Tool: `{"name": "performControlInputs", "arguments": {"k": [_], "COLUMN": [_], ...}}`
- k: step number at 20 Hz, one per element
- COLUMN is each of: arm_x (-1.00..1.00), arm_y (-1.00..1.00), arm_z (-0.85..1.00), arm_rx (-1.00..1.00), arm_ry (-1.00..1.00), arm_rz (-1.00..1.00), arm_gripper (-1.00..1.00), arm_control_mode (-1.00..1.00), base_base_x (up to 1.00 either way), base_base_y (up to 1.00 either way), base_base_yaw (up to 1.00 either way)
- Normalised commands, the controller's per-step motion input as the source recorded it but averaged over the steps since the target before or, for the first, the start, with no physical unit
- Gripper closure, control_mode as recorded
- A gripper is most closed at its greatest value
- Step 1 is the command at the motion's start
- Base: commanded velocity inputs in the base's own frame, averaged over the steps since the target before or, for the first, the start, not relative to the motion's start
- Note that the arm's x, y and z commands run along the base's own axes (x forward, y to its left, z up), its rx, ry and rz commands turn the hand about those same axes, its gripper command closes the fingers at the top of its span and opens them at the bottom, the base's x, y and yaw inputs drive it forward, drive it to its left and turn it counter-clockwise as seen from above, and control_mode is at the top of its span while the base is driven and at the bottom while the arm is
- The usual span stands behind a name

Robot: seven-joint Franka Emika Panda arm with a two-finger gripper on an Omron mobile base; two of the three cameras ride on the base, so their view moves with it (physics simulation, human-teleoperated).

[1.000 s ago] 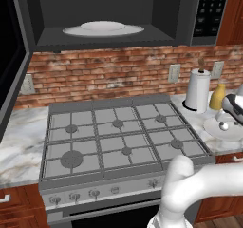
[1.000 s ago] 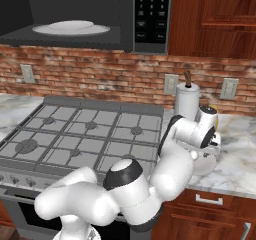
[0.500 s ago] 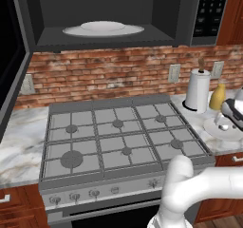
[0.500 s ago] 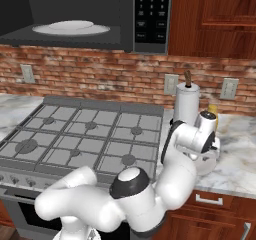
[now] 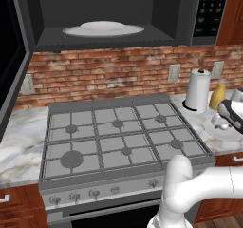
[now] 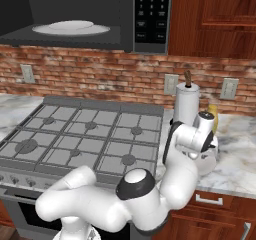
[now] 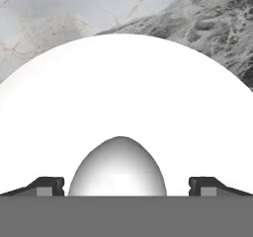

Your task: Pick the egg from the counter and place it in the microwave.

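Note:
In the hand view the white egg (image 7: 117, 169) lies on a white plate (image 7: 123, 83) on the marble counter (image 7: 59, 14). My gripper (image 7: 126, 187) is open, one fingertip (image 7: 49, 184) on each side of the egg with small gaps. From the left base view the gripper (image 5: 228, 120) hangs low over that plate (image 5: 223, 134) right of the stove. My wrist covers the fingers in the right base view. The black microwave (image 5: 190, 13) stands open above, a white plate on its turntable (image 5: 103, 29) and its keypad (image 6: 152, 11) on the right.
A grey gas stove (image 5: 118, 137) fills the middle. A paper towel roll (image 5: 197, 90) and a yellow-tan bottle (image 5: 217, 95) stand behind the plate by the brick wall. The microwave door (image 5: 9, 61) hangs open at the left. Wood cabinets (image 6: 215, 19) are at the upper right.
My hand has come down a little toward the plate on the right counter. Everything else is unmoved.

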Motion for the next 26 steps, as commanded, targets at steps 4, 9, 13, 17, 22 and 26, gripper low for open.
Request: {"name": "performControlInputs", "arguments": {"k": [4, 9, 13, 17, 22, 26], "arm_x": [0.04, 0.01, -0.01, -0.58, -1.00, -1.00], "arm_y": [0.00, 0.00, 0.00, -0.07, 0.19, 0.69], "arm_z": [-0.10, -0.04, 0.00, 0.57, 0.98, 0.73], "arm_rx": [0.00, 0.00, 0.01, 0.08, 0.12, 0.13], "arm_ry": [0.00, 0.00, -0.01, -0.13, -0.03, 0.00], "arm_rz": [0.06, 0.08, 0.10, 0.13, 0.06, 0.00], "arm_gripper": [1.00, 1.00, 1.00, 1.00, 1.00, 1.00], "arm_control_mode": [-1.00, -1.00, -1.00, -1.00, -1.00, -1.00], "base_base_x": [0.00, 0.00, 0.00, 0.00, 0.00, 0.00], "base_base_y": [0.00, 0.00, 0.00, 0.00, 0.00, 0.00], "base_base_yaw": [0.00, 0.00, 0.00, 0.00, 0.00, 0.00]}}
